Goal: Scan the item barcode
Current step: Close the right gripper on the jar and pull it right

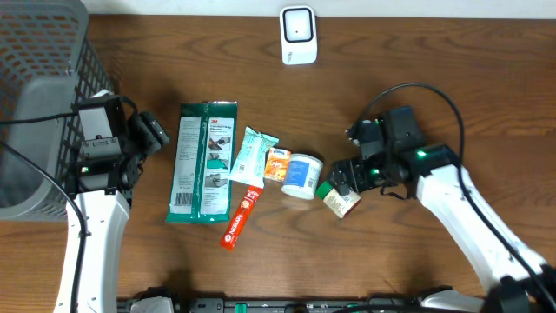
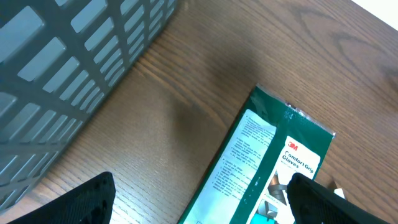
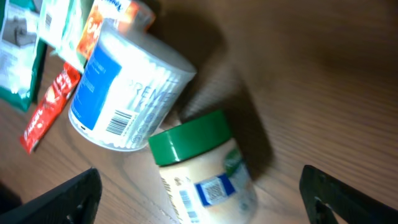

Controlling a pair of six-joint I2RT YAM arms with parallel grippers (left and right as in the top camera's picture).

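Left gripper [image 2: 199, 208]: wide open, empty; over bare table [image 2: 186, 81] between basket [image 2: 68, 68] and gloves pack [image 2: 273, 162].
Right gripper [image 3: 199, 205]: wide open, gripping nothing; fingers [image 3: 62, 199] spread to either side of jar; contact cannot be told.
Jar [image 3: 202, 165]: on its side, green lid beside tub [image 3: 124, 87], barcode [image 3: 213, 190] facing up.
Scanner [image 1: 298, 35]: upright at far table edge, well apart from jar.
Sachet [image 1: 253, 156], orange packet [image 1: 277, 163], red stick [image 1: 241, 217]: between gloves pack and tub.
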